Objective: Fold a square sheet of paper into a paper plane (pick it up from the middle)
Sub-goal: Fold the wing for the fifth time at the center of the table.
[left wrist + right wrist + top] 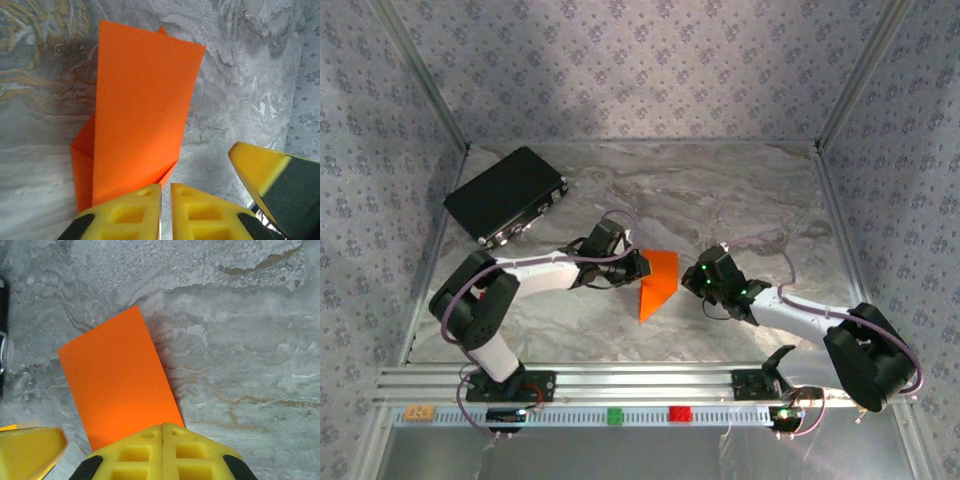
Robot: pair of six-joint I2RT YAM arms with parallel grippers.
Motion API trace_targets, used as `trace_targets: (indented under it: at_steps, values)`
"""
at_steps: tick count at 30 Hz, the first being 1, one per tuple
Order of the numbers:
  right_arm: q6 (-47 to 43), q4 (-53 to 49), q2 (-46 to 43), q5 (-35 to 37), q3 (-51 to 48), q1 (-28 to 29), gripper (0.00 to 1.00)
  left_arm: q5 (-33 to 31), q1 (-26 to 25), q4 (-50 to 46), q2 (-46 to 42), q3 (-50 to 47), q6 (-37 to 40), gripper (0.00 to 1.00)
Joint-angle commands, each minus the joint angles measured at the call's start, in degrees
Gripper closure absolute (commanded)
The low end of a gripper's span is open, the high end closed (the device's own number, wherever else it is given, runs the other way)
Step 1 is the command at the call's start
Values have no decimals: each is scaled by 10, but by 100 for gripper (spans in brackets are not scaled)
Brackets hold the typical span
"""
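Directly ahead of the left gripper [165, 189], whose jaws are all but clenched, the square sheet of paper [142, 110] lies half-folded on the table [240, 75], probably pinned for creasing. Beside it the right gripper [163, 429] sits clenched, steadying or waiting; contact unclear.

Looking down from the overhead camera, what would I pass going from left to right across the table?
black case → left end effector → orange paper → right end effector
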Motion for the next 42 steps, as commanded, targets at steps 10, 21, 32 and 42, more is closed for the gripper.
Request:
trace_targets:
  at_steps: [10, 21, 32, 42]
  values:
    - [-30, 77, 56, -135, -4, -42, 79, 2, 7, 2, 80, 26, -12, 93]
    - [-47, 110, 134, -230, 18, -88, 67, 40, 31, 65, 101, -26, -23, 95]
    - [-35, 161, 196, -273, 45, -94, 67, 52, 36, 74, 101, -30, -22, 95]
    - [-43, 165, 203, -293, 43, -115, 69, 53, 35, 77, 102, -32, -22, 96]
